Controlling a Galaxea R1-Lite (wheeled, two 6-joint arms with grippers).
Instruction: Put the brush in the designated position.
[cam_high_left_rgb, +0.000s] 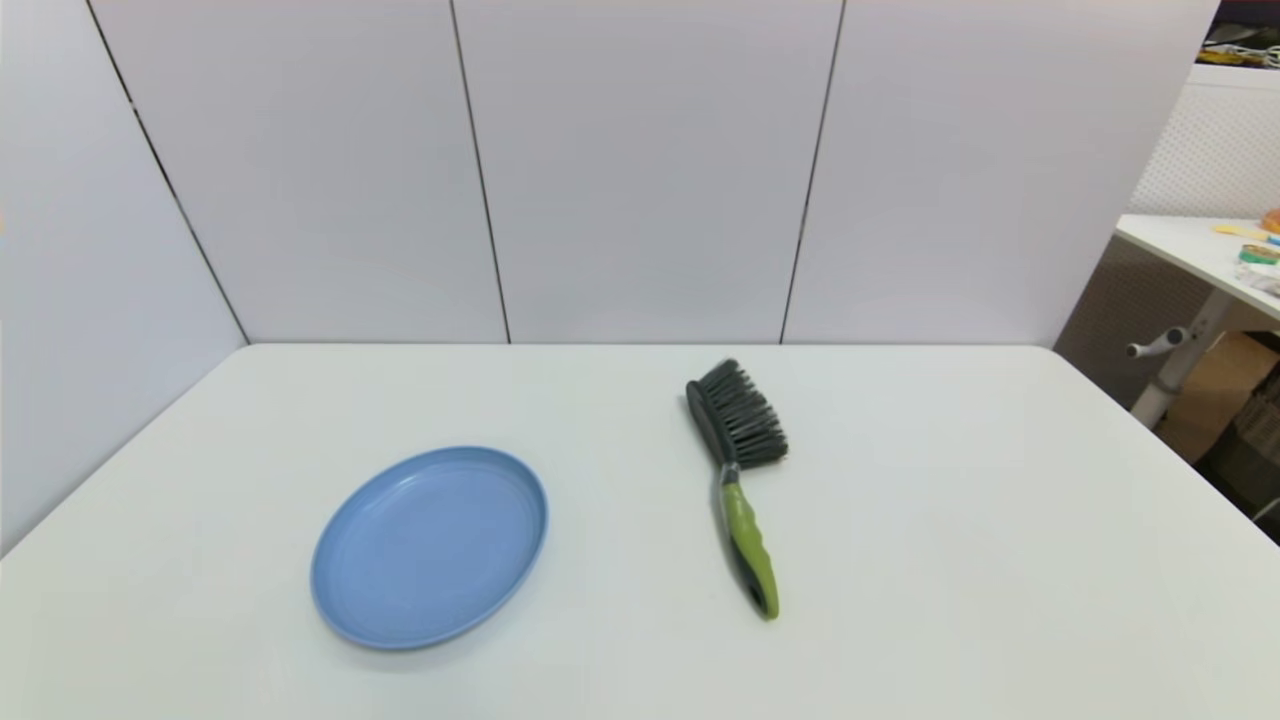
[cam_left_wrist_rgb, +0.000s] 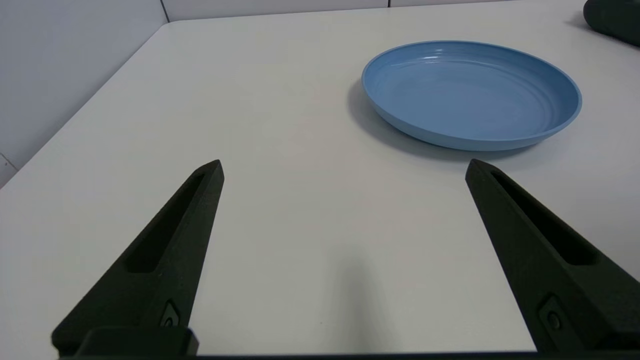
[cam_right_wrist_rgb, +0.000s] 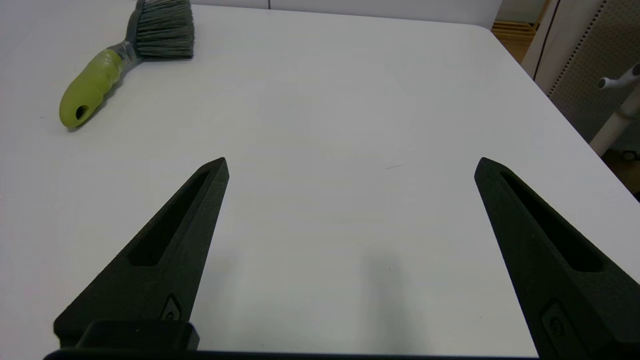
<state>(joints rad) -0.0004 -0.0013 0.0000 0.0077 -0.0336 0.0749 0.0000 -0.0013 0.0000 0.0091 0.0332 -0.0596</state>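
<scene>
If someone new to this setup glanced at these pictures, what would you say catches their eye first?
Probably the brush, lying flat right of the table's centre, its lime-green handle toward the robot and its dark bristles toward the back wall. Next comes the round light-blue plate, empty, to the brush's left and apart from it on the white table. Both the left gripper and right gripper are open near the table's front edge, holding nothing.

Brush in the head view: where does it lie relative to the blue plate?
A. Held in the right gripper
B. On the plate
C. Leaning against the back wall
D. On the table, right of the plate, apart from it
D: the brush lies flat on the white table, right of the plate with bare tabletop between them.
</scene>
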